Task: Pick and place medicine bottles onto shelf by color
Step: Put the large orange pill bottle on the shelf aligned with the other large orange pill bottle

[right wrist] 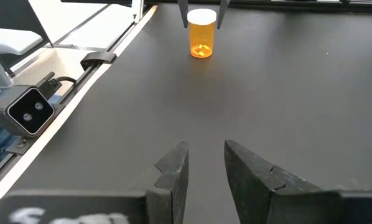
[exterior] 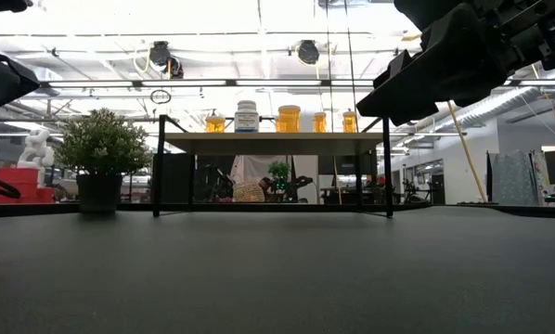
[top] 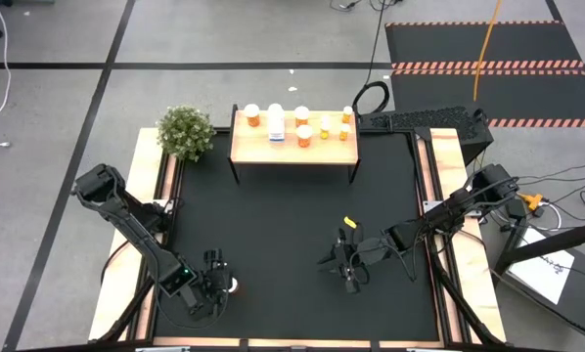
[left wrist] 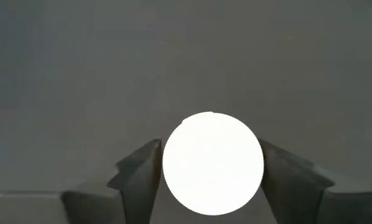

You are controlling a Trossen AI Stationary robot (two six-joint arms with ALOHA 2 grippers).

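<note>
1. The left wrist view alone shows the left end effector [left wrist: 212, 171] with a dark finger on each side of a white cap [left wrist: 213, 163]; whether the fingers press it cannot be told.
2. The right wrist view shows that cap sits on an orange bottle [right wrist: 201, 34] standing upright on the black surface [right wrist: 285, 93], with the left fingers at its sides.
3. The right end effector [right wrist: 206, 165] hovers over bare mat, its fingers a narrow gap apart, holding nothing.
4. In the high view the bottle stands near the surface's front-left edge, well apart from the shelf [top: 294, 149] at the far edge.
5. The shelf carries orange and white bottles [top: 297, 122]; a potted plant [top: 186, 131] stands just beside its left end.
6. Wide bare mat lies between the arms and the shelf.
</note>
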